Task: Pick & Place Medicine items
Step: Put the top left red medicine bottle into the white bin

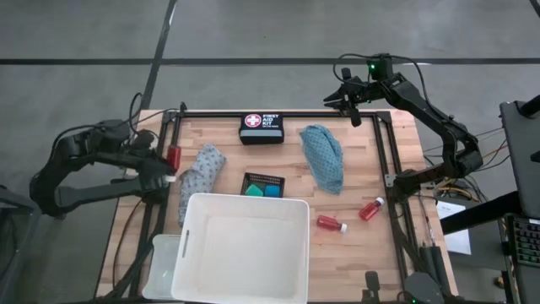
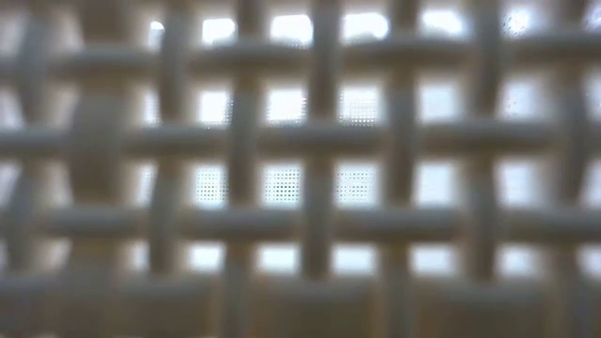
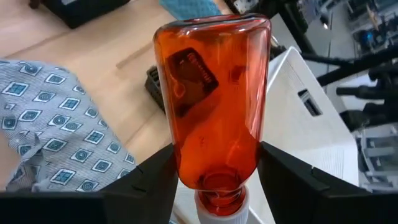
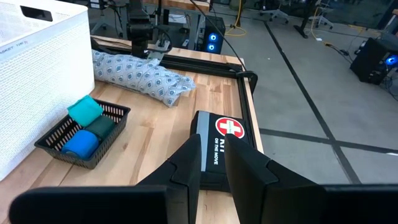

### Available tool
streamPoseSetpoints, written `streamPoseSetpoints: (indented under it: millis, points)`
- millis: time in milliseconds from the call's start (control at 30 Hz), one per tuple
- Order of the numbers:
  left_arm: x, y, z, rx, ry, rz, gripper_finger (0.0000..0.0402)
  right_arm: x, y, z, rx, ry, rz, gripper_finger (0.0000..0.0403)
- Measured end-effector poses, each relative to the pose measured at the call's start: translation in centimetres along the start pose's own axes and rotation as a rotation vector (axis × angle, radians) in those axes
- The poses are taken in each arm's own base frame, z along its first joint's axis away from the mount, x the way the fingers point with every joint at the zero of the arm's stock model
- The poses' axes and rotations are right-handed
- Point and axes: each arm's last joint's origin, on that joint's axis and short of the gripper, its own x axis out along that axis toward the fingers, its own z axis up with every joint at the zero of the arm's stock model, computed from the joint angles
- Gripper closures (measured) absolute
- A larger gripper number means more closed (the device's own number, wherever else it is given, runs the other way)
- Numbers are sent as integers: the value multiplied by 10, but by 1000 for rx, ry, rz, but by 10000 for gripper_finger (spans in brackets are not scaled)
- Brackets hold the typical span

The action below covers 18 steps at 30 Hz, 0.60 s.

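My left gripper [image 1: 171,165] is at the table's left edge, shut on a small red bottle [image 1: 174,156]. The grey patterned cloth [image 1: 201,173] lies just right of it on the wood. The teal cloth [image 1: 323,157] lies bunched up right of centre. Two more red bottles with white caps [image 1: 371,209] [image 1: 332,224] lie on their sides near the right edge. Blue and green rolls [image 4: 87,127] sit in the black mesh tray [image 1: 263,184]. My right gripper [image 1: 346,97] hangs shut above the far edge, to the right of the first-aid kit [image 4: 217,146]. My left gripper [image 3: 214,171] pinches the red bottle between its two fingers [image 3: 152,177] at the narrowing shoulder [image 3: 214,168], just above the white cap [image 3: 217,210]. The cap end points back toward the wrist and the flat base [image 3: 211,28] points away, toward the far edge. The bottle looks lifted clear of the cloth.
A big white plastic tub [image 1: 240,249] fills the near middle of the table, and its lattice wall [image 2: 300,178] blocks the whole low view. A black frame rail [image 1: 384,148] runs around the tabletop. Bare wood shows between the teal cloth and the tub.
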Motion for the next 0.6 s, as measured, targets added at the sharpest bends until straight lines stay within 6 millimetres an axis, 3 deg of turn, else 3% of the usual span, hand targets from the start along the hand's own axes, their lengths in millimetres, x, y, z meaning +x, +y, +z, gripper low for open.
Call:
streamPoseSetpoints:
  millis: [267, 600]
  points:
    - [12, 0, 13, -253, -28, 121, 195, 0, 0, 0, 0, 0, 0, 335]
    - [55, -8, 42, -357, 49, 183, 196, 0, 0, 0, 0, 0, 0, 335]
